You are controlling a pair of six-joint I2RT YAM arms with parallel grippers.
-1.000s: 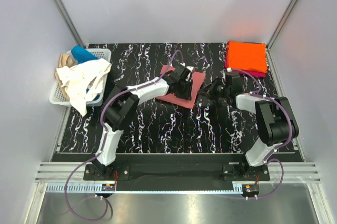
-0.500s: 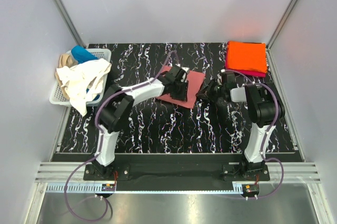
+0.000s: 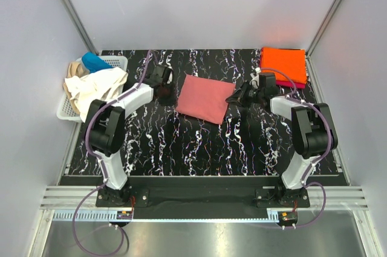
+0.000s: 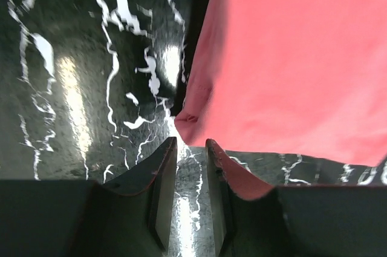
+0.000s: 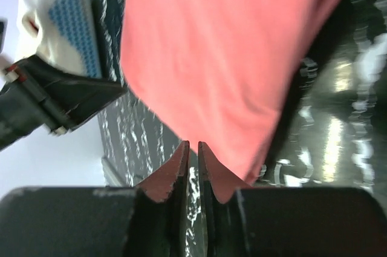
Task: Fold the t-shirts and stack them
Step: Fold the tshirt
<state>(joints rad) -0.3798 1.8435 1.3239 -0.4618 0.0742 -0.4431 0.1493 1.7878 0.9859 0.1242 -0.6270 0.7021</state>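
Note:
A dusty salmon-pink t-shirt (image 3: 204,98) lies folded flat mid-table. My left gripper (image 3: 164,92) sits just off its left edge. In the left wrist view the gripper (image 4: 190,142) is open a little, with bare table in the gap and the shirt's corner (image 4: 187,115) just ahead. My right gripper (image 3: 233,98) is at the shirt's right edge. In the right wrist view its jaws (image 5: 190,144) stand barely apart with nothing between them, and the pink cloth (image 5: 224,45) lies beyond. A folded orange t-shirt (image 3: 283,63) rests on a magenta one (image 3: 289,83) at the back right.
A white lattice basket (image 3: 116,61) stands at the left edge. It holds a cream-white shirt (image 3: 97,91), a tan one (image 3: 75,69) and a blue one (image 3: 94,61). The cream cloth hangs over the basket's front. Grey walls close in the black marbled table (image 3: 199,142).
My left gripper has come off the top of the pink shirt and moved left to its edge, leaving the shirt uncovered. My right gripper has shifted slightly toward the back, staying by the right edge.

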